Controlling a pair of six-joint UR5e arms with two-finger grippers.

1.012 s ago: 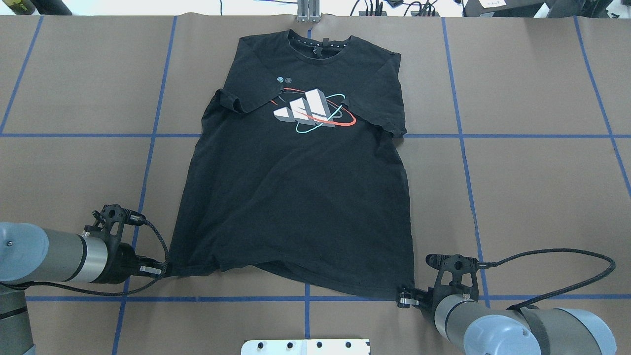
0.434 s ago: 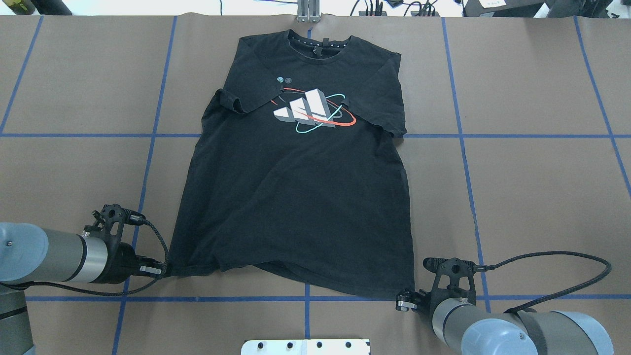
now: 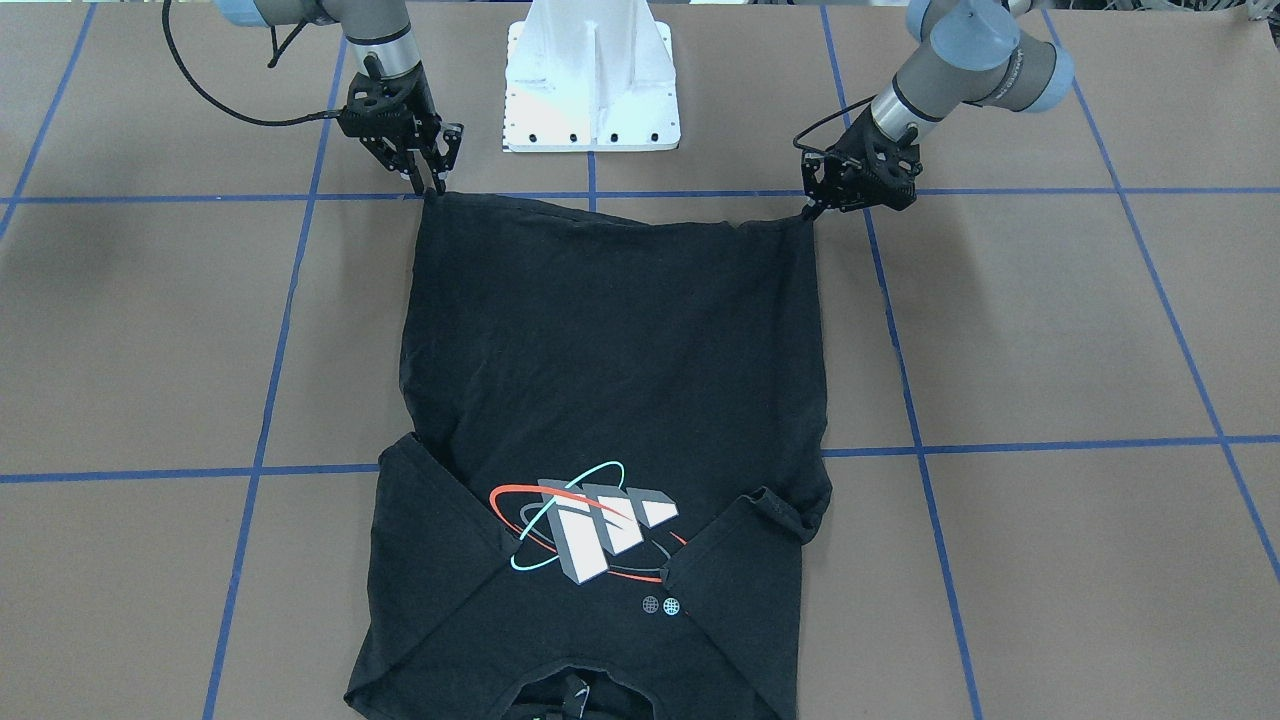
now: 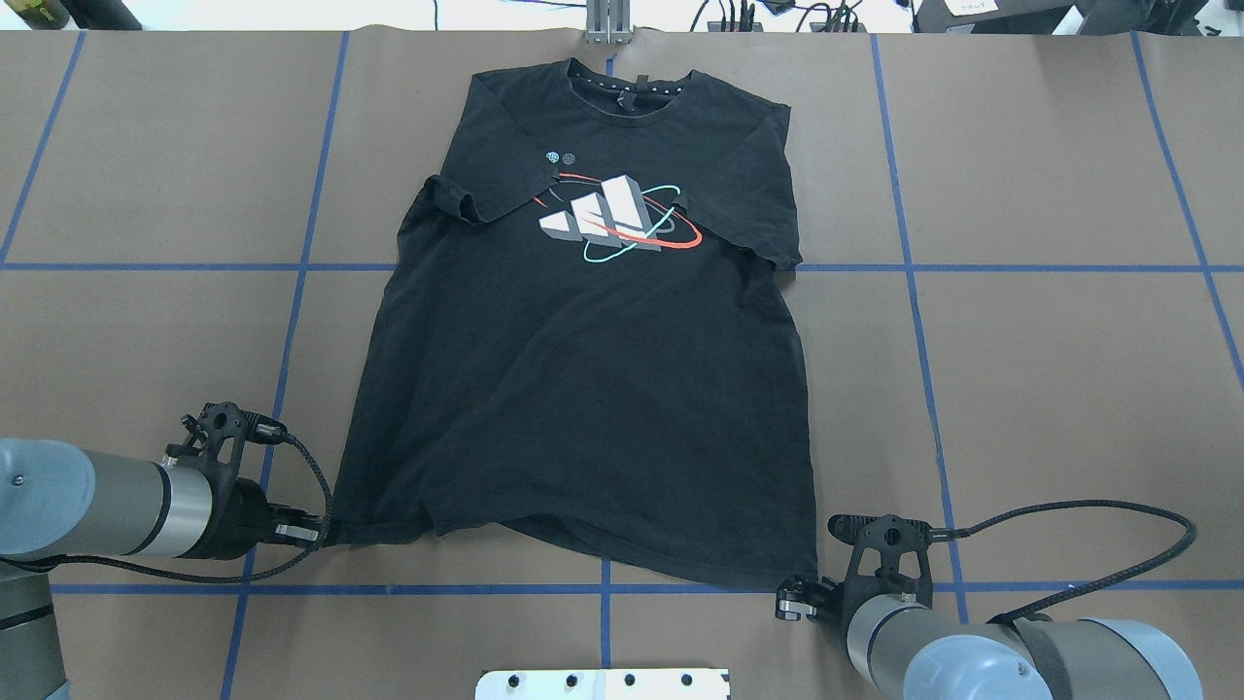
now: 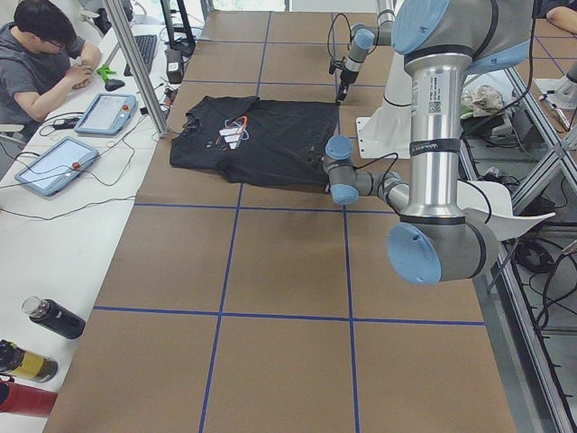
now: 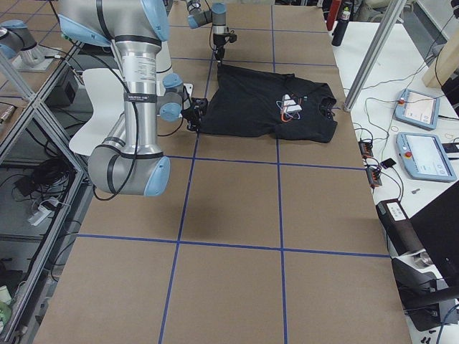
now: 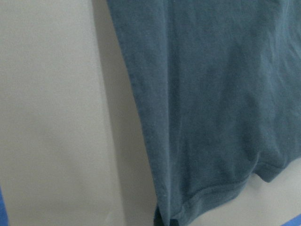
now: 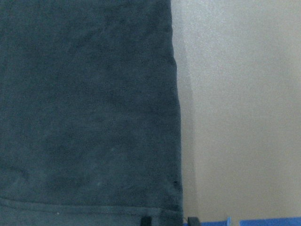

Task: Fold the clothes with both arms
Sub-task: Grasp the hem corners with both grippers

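The black T-shirt (image 4: pixel 583 389) lies flat on the brown table, print up, collar at the far edge and both sleeves folded inward. My left gripper (image 4: pixel 321 534) sits low at the near-left hem corner and is shut on it; the left wrist view shows that corner (image 7: pixel 164 217) pinched at the frame's bottom. My right gripper (image 4: pixel 789 597) is at the near-right hem corner. Its fingers (image 3: pixel 415 180) stand apart in the front view, open. In the right wrist view the hem corner (image 8: pixel 176 214) lies between the two fingertips.
The white pedestal base (image 3: pixel 592 90) stands just behind the hem, between the arms. A black cable (image 4: pixel 1118 544) loops out from the right wrist. Blue tape lines grid the table. A person (image 5: pixel 36 54) sits at a side table with tablets beyond the collar end.
My right gripper has slid slightly toward the table's near edge and a little left at the hem corner. The left arm and the shirt have not moved.
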